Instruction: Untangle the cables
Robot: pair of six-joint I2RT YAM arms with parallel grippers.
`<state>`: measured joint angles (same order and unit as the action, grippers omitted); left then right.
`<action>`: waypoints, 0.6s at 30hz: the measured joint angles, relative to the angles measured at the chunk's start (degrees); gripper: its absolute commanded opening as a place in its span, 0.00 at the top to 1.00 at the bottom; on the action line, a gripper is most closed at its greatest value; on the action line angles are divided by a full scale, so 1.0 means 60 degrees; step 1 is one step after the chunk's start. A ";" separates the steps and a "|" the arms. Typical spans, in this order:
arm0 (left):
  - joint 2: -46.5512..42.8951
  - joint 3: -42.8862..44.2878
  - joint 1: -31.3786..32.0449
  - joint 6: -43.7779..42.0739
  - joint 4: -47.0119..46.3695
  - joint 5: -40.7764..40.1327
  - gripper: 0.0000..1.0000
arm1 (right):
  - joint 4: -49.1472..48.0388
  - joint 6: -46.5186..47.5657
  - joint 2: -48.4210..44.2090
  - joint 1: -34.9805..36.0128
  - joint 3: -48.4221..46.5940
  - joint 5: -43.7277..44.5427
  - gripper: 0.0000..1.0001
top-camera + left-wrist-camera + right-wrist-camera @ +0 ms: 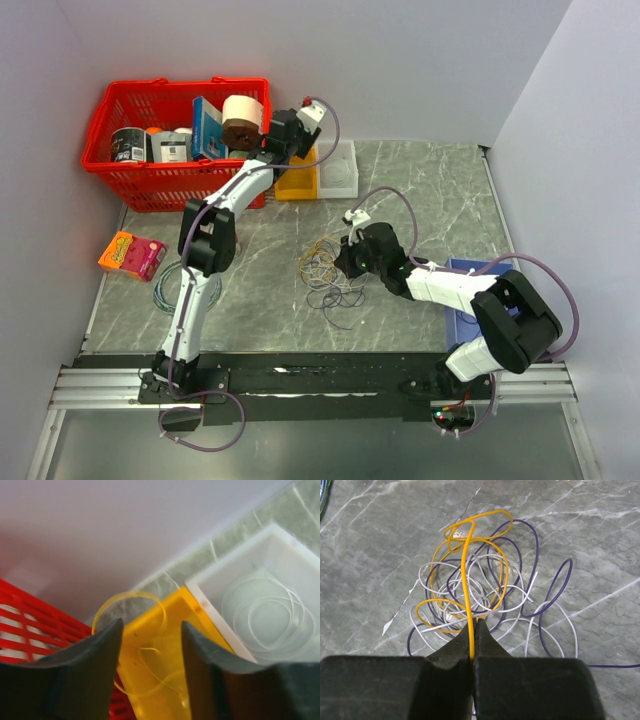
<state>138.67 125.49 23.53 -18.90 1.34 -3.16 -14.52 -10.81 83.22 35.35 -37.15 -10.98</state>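
The cables are lying in a tangled heap mid-tabletop, with purple, yellow and pale loops overlapping. The right gripper is hanging at the heap's edge. Its jaws are pressed together, pinching a yellow cable that is running up out of the tangle.

The left gripper is hovering over the yellow bin, jaws spread and gripping nothing. A yellow wire is sitting in that bin, one loop arching past its far rim. The white bin, touching it, is holding a pale coil. The red basket is holding a tape roll, tins and boxes.
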 measured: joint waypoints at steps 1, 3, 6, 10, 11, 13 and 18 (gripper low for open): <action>0.0000 -0.0098 0.0015 -0.0004 0.0044 0.0058 0.31 | 0.0000 0.0000 -0.0011 0.0000 0.0000 0.0004 1.00; -0.0036 -0.0215 0.0036 0.0047 0.0244 0.0189 0.27 | -0.0004 -0.0004 -0.0047 0.0000 0.0000 0.0011 1.00; -0.0062 -0.0226 0.0036 0.0066 0.0288 0.0361 0.23 | -0.0004 0.0000 -0.0095 0.0000 0.0000 0.0007 1.00; -0.0160 -0.0226 0.0036 0.0146 0.0503 0.0561 0.21 | -0.0004 0.0000 -0.0117 0.0000 0.0000 0.0004 1.00; -0.0211 -0.0226 0.0029 0.0200 0.0576 0.0597 0.21 | -0.0004 0.0000 -0.0117 0.0000 0.0000 0.0004 1.00; -0.0357 -0.0226 0.0018 0.0328 0.0758 0.0769 0.21 | -0.0004 0.0007 -0.0117 0.0004 0.0000 0.0007 1.00; -0.1195 -0.0215 0.0022 0.0565 0.1905 0.2033 0.20 | 0.0142 0.0084 -0.0313 0.0000 0.0000 0.0000 1.00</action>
<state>131.50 124.20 23.66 -15.51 12.78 9.04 -13.67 -10.31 81.34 35.35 -37.15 -10.98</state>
